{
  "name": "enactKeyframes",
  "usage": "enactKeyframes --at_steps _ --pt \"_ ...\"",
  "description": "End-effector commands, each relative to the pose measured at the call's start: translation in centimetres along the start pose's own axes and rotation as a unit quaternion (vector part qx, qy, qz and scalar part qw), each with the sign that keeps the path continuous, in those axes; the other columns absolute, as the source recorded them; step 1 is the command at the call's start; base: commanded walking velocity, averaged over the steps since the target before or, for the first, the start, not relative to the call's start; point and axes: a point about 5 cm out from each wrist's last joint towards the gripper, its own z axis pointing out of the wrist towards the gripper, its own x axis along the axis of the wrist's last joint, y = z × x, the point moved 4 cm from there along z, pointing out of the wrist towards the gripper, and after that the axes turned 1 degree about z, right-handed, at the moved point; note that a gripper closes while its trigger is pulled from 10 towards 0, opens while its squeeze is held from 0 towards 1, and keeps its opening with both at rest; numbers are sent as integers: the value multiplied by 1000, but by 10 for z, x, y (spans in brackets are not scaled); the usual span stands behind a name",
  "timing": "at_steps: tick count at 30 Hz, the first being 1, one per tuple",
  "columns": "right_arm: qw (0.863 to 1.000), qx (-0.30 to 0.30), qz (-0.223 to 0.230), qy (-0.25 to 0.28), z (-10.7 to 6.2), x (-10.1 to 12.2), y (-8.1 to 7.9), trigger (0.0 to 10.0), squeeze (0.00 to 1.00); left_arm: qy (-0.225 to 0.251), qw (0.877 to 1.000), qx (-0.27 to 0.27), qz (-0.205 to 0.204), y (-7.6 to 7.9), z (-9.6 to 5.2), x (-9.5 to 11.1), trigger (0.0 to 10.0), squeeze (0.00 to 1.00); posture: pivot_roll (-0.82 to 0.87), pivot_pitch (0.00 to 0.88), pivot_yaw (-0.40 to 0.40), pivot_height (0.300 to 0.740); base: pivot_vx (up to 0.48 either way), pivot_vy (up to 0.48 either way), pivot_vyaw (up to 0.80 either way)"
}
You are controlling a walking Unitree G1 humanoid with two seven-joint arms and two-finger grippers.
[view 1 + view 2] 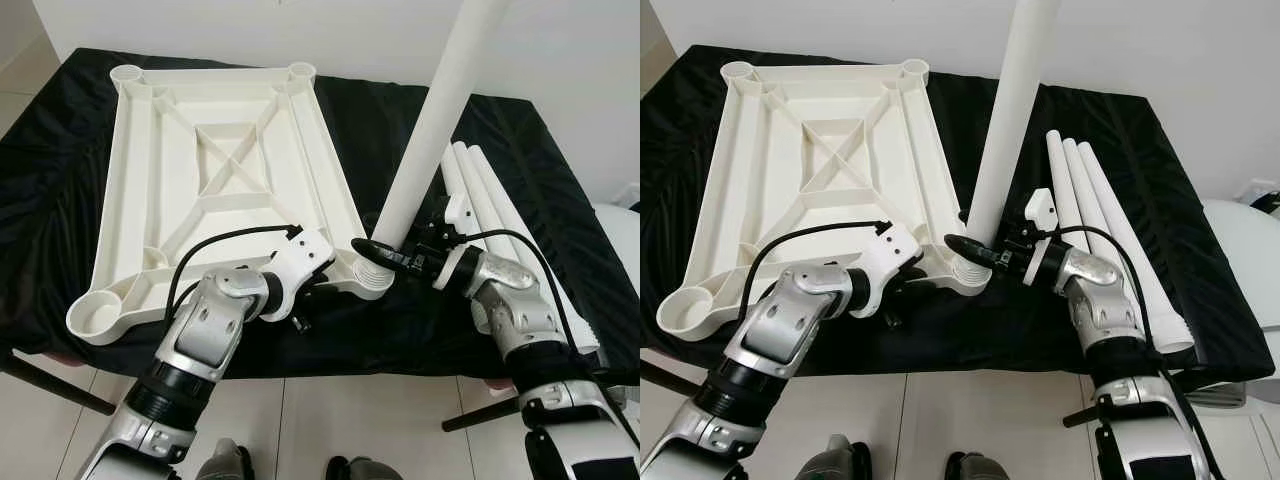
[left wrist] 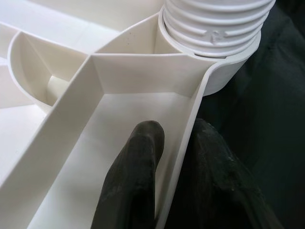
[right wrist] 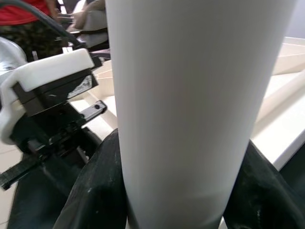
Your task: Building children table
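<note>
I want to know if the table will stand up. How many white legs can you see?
4. One leg stands in the tabletop's near corner socket, held by the right gripper. Three spare legs lie side by side on the black cloth.

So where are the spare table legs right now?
The three spare legs lie side by side on the black cloth, on the robot's right, just beyond its right claw.

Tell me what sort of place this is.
Probably a room in a home, set up as a work spot: pale floor tiles, a plain white wall, and a low stand draped in black cloth holding an upturned white table top and spare legs.
</note>
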Motion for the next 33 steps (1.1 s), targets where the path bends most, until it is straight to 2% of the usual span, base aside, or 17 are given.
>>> enactKeyframes --at_steps 1,3,12,15,16,19,25,28,30,32,33 --pt "998 54 -3 10 2 5 -8 10000 0 -9 1000 -5 -17 4 -1 -7 10000 0 21 137 -56 740 0 0 0" --pt "996 88 -8 2 0 4 -12 10000 0 -8 1000 -10 -22 5 -3 -7 10000 0 25 137 -53 740 0 0 0" --pt "988 156 5 -6 -4 4 -23 10000 0 -8 999 -13 -31 6 -7 -7 10000 0 38 138 -44 740 0 0 0" --pt "983 181 2 19 -6 22 -19 10000 0 -11 999 -14 -36 6 -9 -8 10000 0 40 139 -41 740 0 0 0" --pt "983 181 2 19 -6 22 -19 10000 0 -11 999 -14 -36 6 -9 -8 10000 0 40 139 -41 740 0 0 0" --pt "979 185 -19 82 -5 65 -4 10000 0 -15 999 -16 -38 8 -11 -9 10000 0 40 141 -41 740 0 0 0" --pt "977 188 -34 99 -6 78 -3 10000 0 -16 999 -17 -41 8 -11 -10 10000 0 39 143 -42 740 0 0 0" --pt "977 187 -36 98 -6 78 -3 10000 0 -16 999 -16 -42 8 -10 -10 10000 0 38 143 -43 740 0 0 0" --pt "984 153 -39 79 -3 70 3 10000 0 -17 999 -12 -44 7 -10 -10 10000 0 39 143 -45 740 0 0 0" --pt "984 153 -39 79 -3 70 3 10000 0 -17 999 -12 -44 7 -10 -10 10000 0 39 143 -45 740 0 0 0" --pt "990 116 -42 75 1 66 11 10000 0 -19 999 -6 -46 5 -11 -11 10000 0 37 141 -47 740 0 0 0"
